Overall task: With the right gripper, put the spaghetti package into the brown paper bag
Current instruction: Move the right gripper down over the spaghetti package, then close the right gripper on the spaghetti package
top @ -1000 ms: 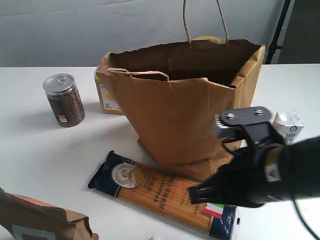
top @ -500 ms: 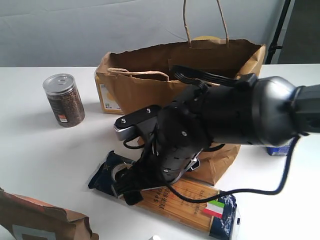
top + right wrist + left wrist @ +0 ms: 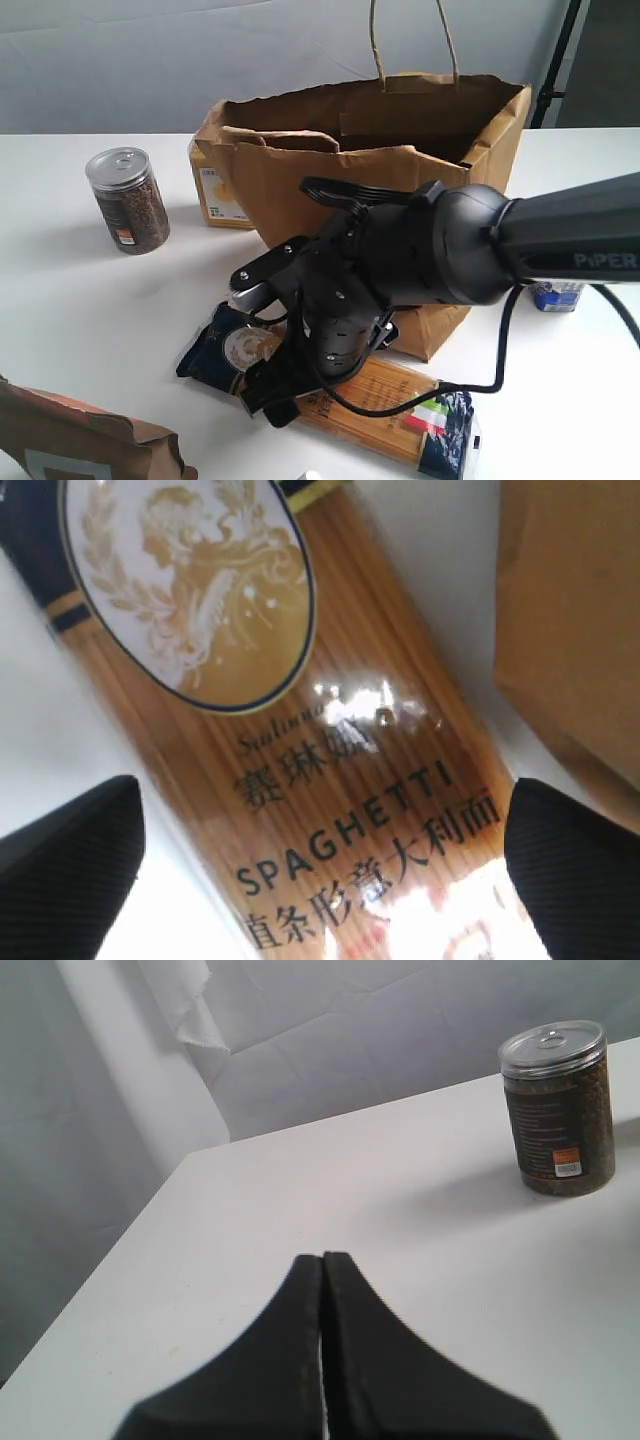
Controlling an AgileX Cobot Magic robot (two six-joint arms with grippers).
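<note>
The spaghetti package (image 3: 405, 408) lies where it lay a second ago, flat on the white table (image 3: 70, 300) in front of the brown paper bag (image 3: 330, 190). What has changed is me. A second ago my right arm was at the right edge of the exterior view, near the flag end. Half a second ago it had swung across over the packet, and now it sits a little lower. My right gripper (image 3: 268, 392) is now beside the round gold emblem.

In the exterior view the packet's long axis runs diagonally. The navy emblem end points left and the end with the small Italian flag points to the lower right, near the front edge.

In the right wrist view the package (image 3: 300, 780) is glossy clear film over straight yellow strands, printed "SPAGHETTI" with Chinese characters. My right gripper (image 3: 322, 865) has its two black ribbed fingers (image 3: 70, 865) wide apart, one on each long side. I cannot tell whether they touch the film. A corner of the bag (image 3: 570, 610) shows alongside.

The bag is tall, crinkled kraft paper, open at the top, with twisted cord handles. A cardboard box (image 3: 213, 190) stands behind it and a small blue and white carton (image 3: 557, 295) to its right.

A clear jar with a metal lid (image 3: 127, 200) stands well to the left, and a smaller brown bag (image 3: 80, 435) is in the near left corner.

My left gripper (image 3: 322, 1260) has its fingers pressed together above bare table, with the jar (image 3: 557, 1110) well apart.
</note>
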